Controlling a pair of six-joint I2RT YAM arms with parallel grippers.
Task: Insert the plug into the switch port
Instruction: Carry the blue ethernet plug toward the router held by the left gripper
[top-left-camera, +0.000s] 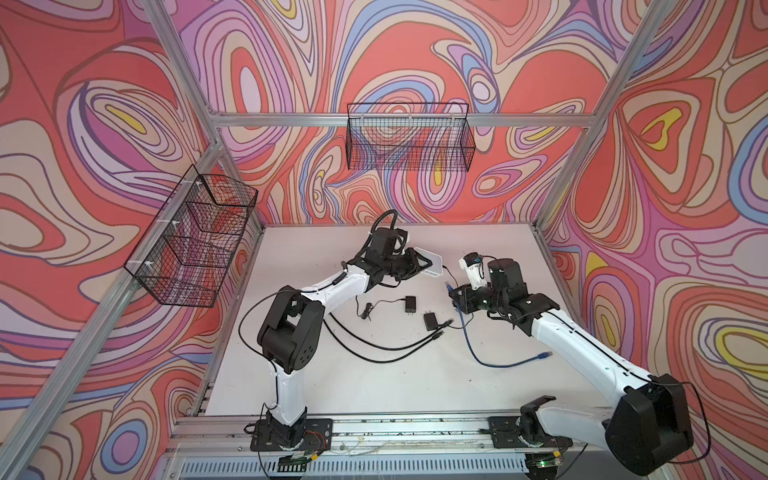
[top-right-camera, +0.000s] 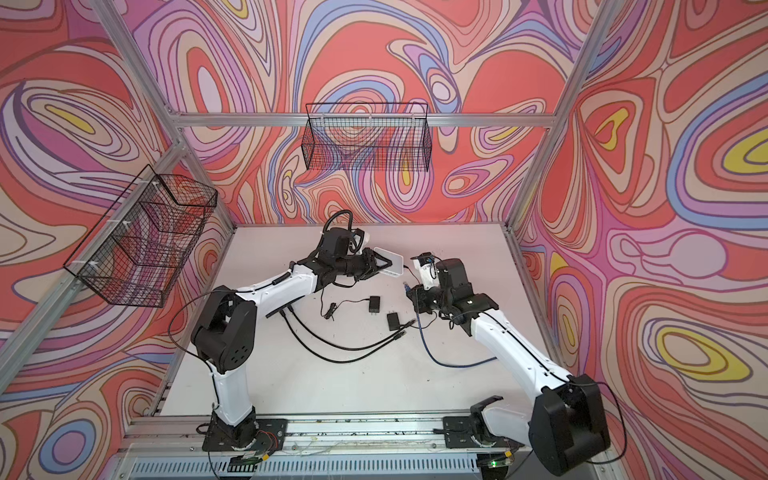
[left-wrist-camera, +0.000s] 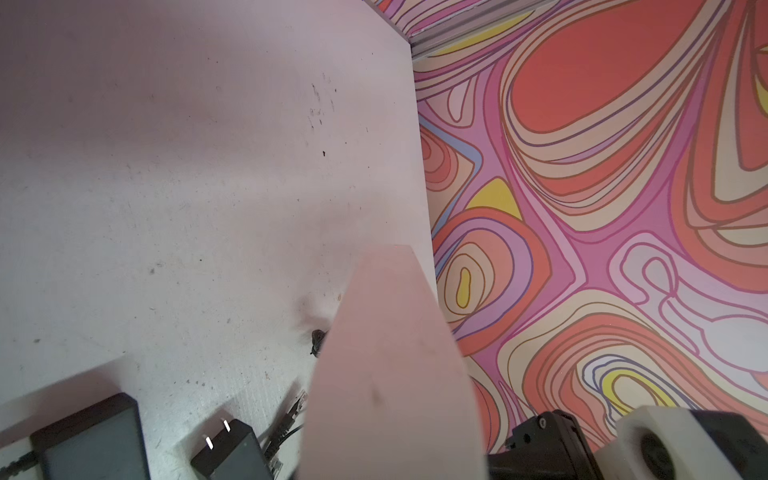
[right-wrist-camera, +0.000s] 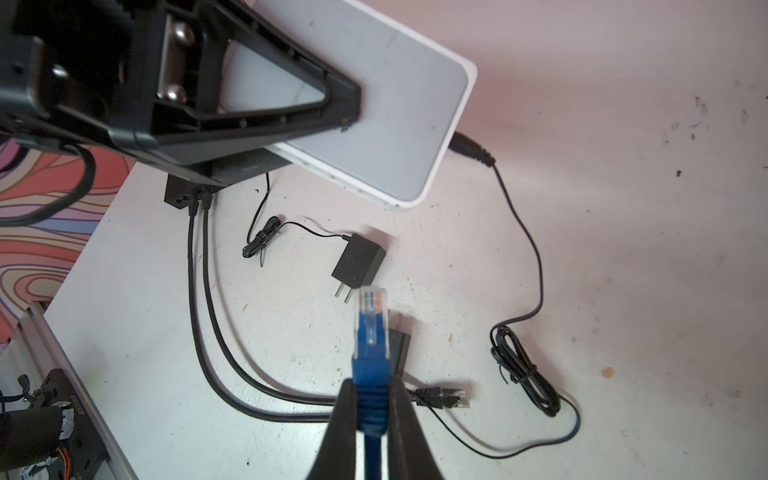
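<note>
left gripper clenched on switch, right gripper pinched blue plug; ports hidden, off-angle push could've jammed it or twisted switch loose

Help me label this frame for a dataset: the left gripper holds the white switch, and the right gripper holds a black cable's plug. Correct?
One thing is wrong: the plug in the right gripper belongs to a blue cable, not a black one; the right wrist view shows it. The left gripper does hold the white switch.

Switch left of plug
</note>
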